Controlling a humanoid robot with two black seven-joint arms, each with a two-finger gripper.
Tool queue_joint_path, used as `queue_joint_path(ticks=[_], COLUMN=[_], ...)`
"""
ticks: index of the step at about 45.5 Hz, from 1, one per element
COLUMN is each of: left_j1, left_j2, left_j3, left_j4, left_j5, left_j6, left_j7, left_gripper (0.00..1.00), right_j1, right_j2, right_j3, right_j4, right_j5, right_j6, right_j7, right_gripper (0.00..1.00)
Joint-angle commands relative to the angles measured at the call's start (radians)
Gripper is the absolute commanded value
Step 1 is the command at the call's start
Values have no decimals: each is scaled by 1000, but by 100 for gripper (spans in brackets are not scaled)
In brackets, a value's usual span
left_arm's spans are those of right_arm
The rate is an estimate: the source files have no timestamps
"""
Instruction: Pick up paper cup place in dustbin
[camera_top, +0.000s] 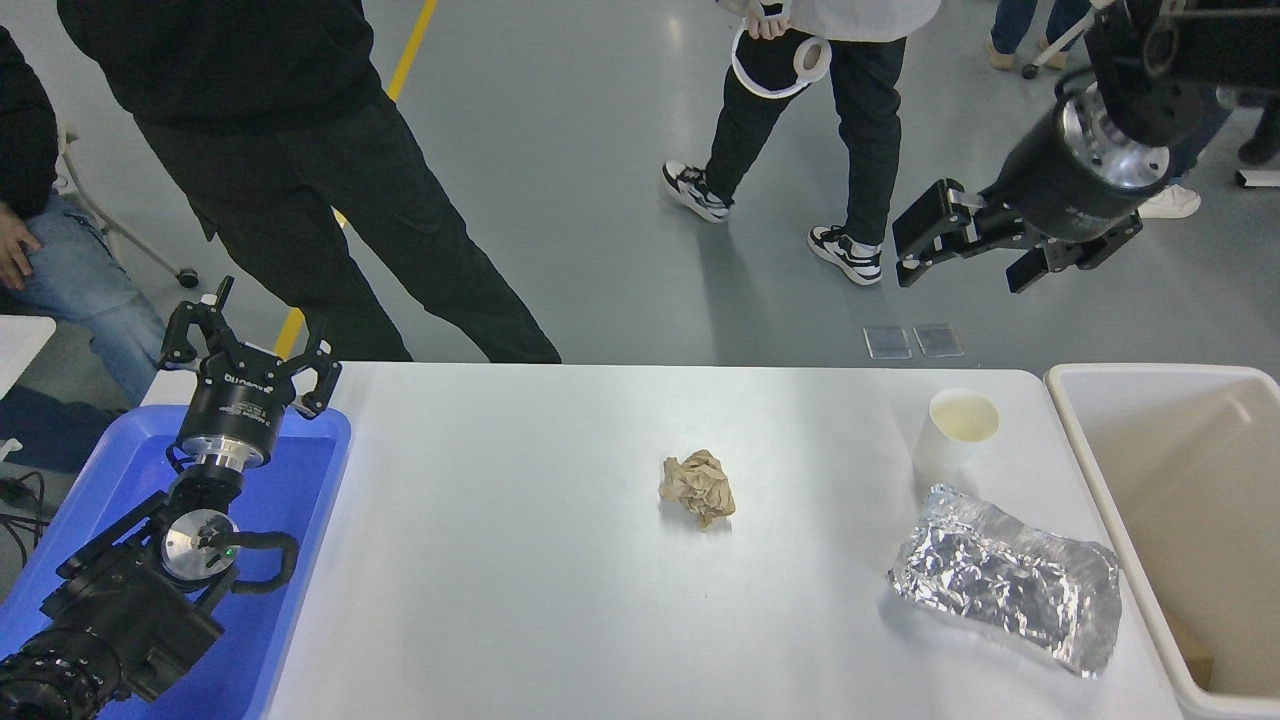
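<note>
Right gripper raised beyond table's far edge — jaws apart, empty. Paper cup upright beside dustbin. Left gripper parked over blue tray — open, holding nothing.

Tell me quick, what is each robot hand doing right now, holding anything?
Left hand: open, empty, parked over the blue tray.
Right hand: open, empty, raised high, beyond the paper cup.

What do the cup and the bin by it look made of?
The paper cup looks like thin matte white paper with a cream inside and a rolled rim. The dustbin looks like smooth cream-white moulded plastic, judging by its rounded rim and slight sheen.
</note>
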Motion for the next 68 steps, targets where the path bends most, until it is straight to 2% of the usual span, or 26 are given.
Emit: queue_joint_path(ticks=[1, 6, 12, 19, 33, 53, 59, 68], left_j1=[0, 0, 0, 0, 0, 0, 0, 0], left_j2=[0, 0, 0, 0, 0, 0, 0, 0], left_j3=[0, 0, 0, 0, 0, 0, -2, 0], left_j4=[0, 0, 0, 0, 0, 0, 0, 0], left_j5=[0, 0, 0, 0, -2, -2, -2, -2], left_j6=[0, 0, 0, 0, 0, 0, 0, 0], left_j7=[0, 0, 0, 0, -1, -1, -1, -1], left_gripper=[98, 98, 98, 98, 98, 98, 98, 98], right_j1=[-182, -297, -411, -468, -630, -762, -787, -805], right_j2=[-8, -8, -4, -2, 1, -4, 1, 4], right_j3=[1, 7, 7, 4, 30, 189, 215, 220], right_j4=[-53, -121, -242, -260, -365, -500, -524, -553], right_j5=[4, 4, 4, 2, 4, 5, 5, 5], right_j6=[-247, -321, -325, -339, -411, -431, -431, -442], right_j7=[-1, -1, -2, -4, -50, -57, -85, -128], right_gripper=[100, 100, 100, 100, 100, 100, 100, 88])
